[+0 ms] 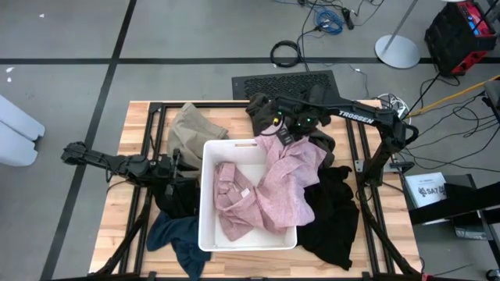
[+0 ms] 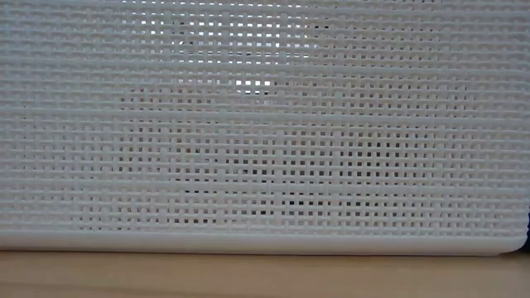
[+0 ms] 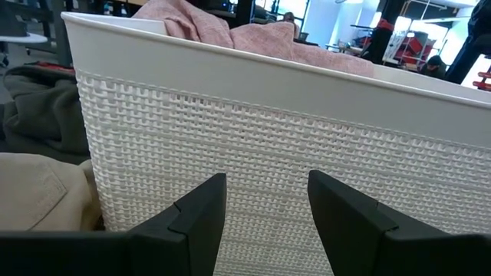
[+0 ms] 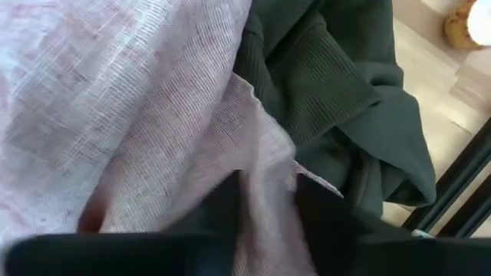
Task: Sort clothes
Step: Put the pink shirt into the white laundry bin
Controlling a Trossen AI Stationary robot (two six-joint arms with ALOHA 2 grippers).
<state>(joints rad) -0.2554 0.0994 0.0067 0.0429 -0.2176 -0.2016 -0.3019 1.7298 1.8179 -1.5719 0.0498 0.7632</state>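
I see right gripper (image 4: 265,211) pinching pink garment (image 1: 281,183) over white bin (image 1: 209,195); left gripper (image 3: 265,203) part open, empty, facing bin wall.

A light wooden bench (image 1: 133,168) stood on a grey floor (image 1: 62,31) crossed by dark lines. Behind it lay a black perforated panel (image 1: 285,83), coiled black cable (image 1: 286,53) and a blue cable bundle (image 1: 330,20). A round white stand base (image 1: 397,51) sat near a red-and-black case (image 1: 461,31). A white box (image 1: 426,187) rested beside the bench. Beyond, the room was brightly lit, with a red rack (image 3: 405,47).
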